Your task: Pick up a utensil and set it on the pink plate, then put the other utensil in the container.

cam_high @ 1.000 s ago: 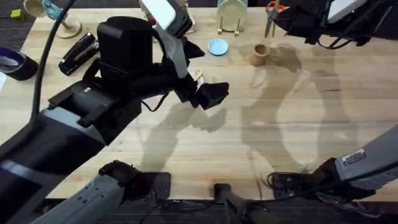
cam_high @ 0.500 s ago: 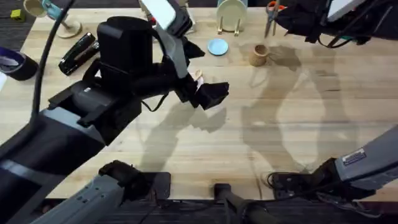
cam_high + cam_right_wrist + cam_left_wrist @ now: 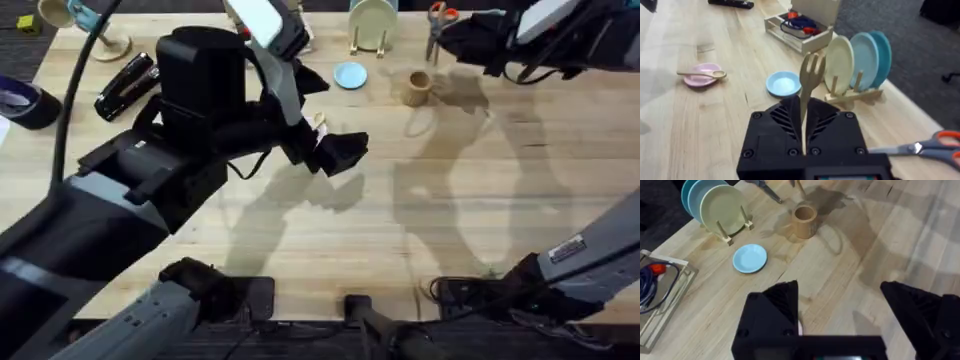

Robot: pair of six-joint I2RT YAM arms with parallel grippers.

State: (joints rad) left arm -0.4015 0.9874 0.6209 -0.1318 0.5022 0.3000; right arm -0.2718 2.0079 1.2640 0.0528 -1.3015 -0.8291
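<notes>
Pale wood is pinched upright between the right gripper's (image 3: pixel 805 145) fingers: the fork (image 3: pixel 809 87), tines up. In the overhead view that gripper (image 3: pixel 470 42) hangs over the worktop's (image 3: pixel 480 180) far edge, just beyond the cup (image 3: pixel 417 88) and beside the scissors (image 3: pixel 437 22).

The cup stands upright on bare worktop, its mouth open, near the blue plate (image 3: pixel 350 75). From the left wrist the cup (image 3: pixel 804 221) sits beyond the blue plate (image 3: pixel 750 258), with the plate rack (image 3: pixel 720 210) off to one side.

The spoon (image 3: pixel 704 74) lies across the pink plate (image 3: pixel 702 79), its bowl over the rim; both rest on the worktop apart from the blue plate (image 3: pixel 783 82).

The left gripper (image 3: pixel 335 150) hovers mid-worktop, its fingers (image 3: pixel 775 310) spread wide with nothing between them.

Behind the blue plate the rack (image 3: pixel 860 65) holds a pale-green plate and two blue ones on edge. A wooden tray (image 3: pixel 800 27) of small items sits farther along. A stapler (image 3: pixel 125 85) lies at the far left.
</notes>
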